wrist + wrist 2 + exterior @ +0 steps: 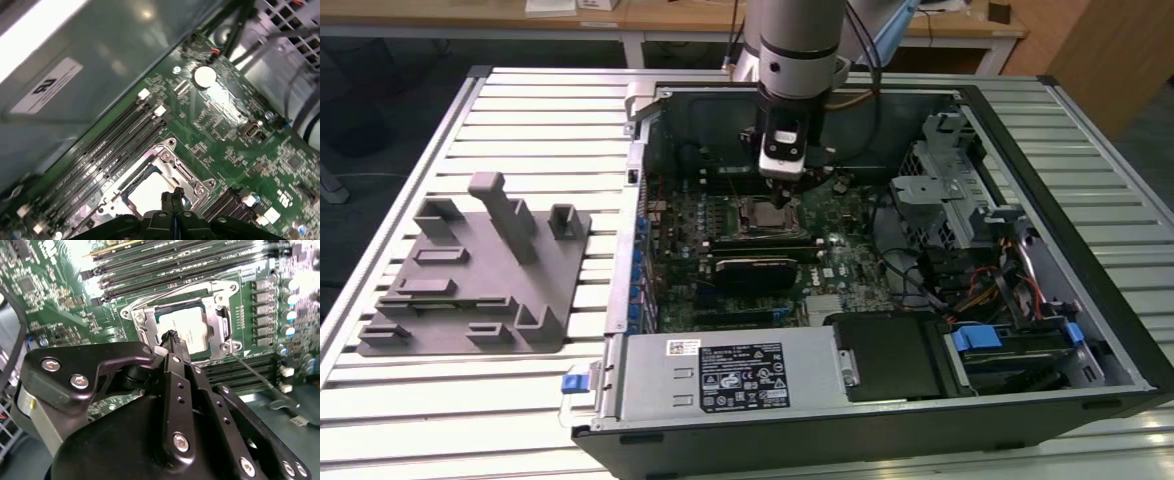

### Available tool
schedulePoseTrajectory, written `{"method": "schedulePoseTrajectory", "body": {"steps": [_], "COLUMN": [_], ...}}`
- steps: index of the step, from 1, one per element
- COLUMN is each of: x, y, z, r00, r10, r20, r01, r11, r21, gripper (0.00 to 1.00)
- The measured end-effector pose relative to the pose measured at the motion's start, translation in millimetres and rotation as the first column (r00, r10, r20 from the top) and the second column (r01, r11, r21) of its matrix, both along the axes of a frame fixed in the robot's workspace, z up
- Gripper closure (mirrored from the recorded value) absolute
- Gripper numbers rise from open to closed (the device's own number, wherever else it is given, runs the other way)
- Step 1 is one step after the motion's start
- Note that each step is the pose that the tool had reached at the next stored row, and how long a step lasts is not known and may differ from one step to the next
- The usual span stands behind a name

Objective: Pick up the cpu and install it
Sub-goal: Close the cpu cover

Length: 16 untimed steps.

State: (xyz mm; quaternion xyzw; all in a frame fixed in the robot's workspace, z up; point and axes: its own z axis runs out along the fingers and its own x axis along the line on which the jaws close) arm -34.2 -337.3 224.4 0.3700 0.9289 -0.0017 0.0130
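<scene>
The cpu [195,330], a small square chip with a pale silver top, lies flat inside the metal-framed socket [220,322] on the green motherboard; the first wrist view shows the cpu [147,192] there too. My gripper [172,196] hangs just above the chip's edge with its two black fingertips pressed together and nothing visible between them. In the exterior view the gripper [782,196] reaches down into the open computer case, right over the socket [765,215]. The socket's retaining frame stands open around the chip.
The computer case [627,300] lies open on a slatted metal table. Memory slots [200,265] run beside the socket. A power supply [720,375] sits at the exterior view's bottom; a drive cage [941,190] and loose cables [974,290] crowd the exterior view's right. A grey fixture [474,270] with upright posts sits at its left.
</scene>
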Motion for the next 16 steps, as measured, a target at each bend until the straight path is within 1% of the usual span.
{"method": "schedulePoseTrajectory", "body": {"steps": [2,4,6,8,9,14,16], "x": [0.0,0.0,0.0,0.0,0.0,0.0,0.0], "y": [0.0,0.0,0.0,0.0,0.0,0.0,0.0], "z": [-0.1,-0.2,-0.2,-0.3,-0.3,-0.5,-0.6], "r00": [0.9993,0.9973,0.994,0.9896,0.9835,0.9644,0.9551], "r10": [0.038,0.073,0.109,0.144,0.181,0.265,0.296], "r20": [0.0,0.0001,0.0001,0.0,0.0001,0.0,0.0], "r01": [-0.038,-0.073,-0.109,-0.144,-0.181,-0.265,-0.296], "r11": [0.9993,0.9973,0.994,0.9896,0.9835,0.9644,0.9551], "r21": [0.0,0.0,0.0001,0.0,0.0,0.0,0.0], "gripper": [0.89,0.89,0.89,0.89,0.89,0.89,0.89]}}
